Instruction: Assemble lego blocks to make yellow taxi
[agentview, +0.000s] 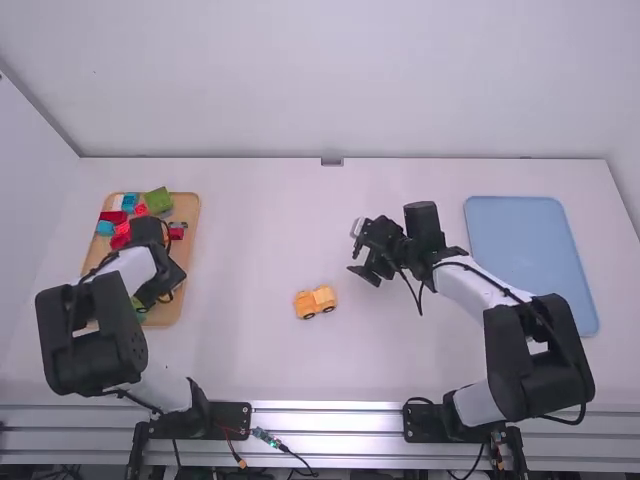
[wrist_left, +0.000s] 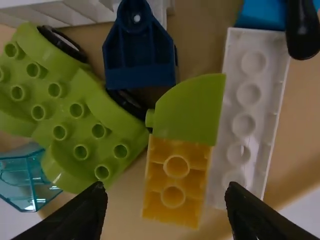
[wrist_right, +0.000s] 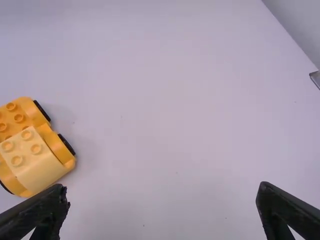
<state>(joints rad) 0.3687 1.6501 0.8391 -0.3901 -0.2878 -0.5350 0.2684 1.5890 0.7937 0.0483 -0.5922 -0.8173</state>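
I judge the taxi (agentview: 315, 302) on the worktop (agentview: 250, 240) half built, pale block (wrist_right: 31, 165) on wheeled base (wrist_right: 31, 107), more to add, my left pincer (wrist_left: 166, 189) spread over a yellow brick (wrist_left: 172, 212), my right pincer (wrist_right: 162, 192) spread and empty.

Within the tray (agentview: 190, 240) beneath the left gripper's (agentview: 163, 292) jaws, a brick (wrist_left: 172, 185) lies between them, touching a quarter-round (wrist_left: 192, 107), flanked by a beam (wrist_left: 245, 125) and a wheeled base (wrist_left: 87, 120); other blocks (agentview: 158, 201) lie beyond those jaws. Left of and before the right gripper's (agentview: 362, 250) jaws, a block (wrist_right: 35, 167) sits on a chassis (wrist_right: 30, 114); a second tray (agentview: 530, 265) lies to their right.
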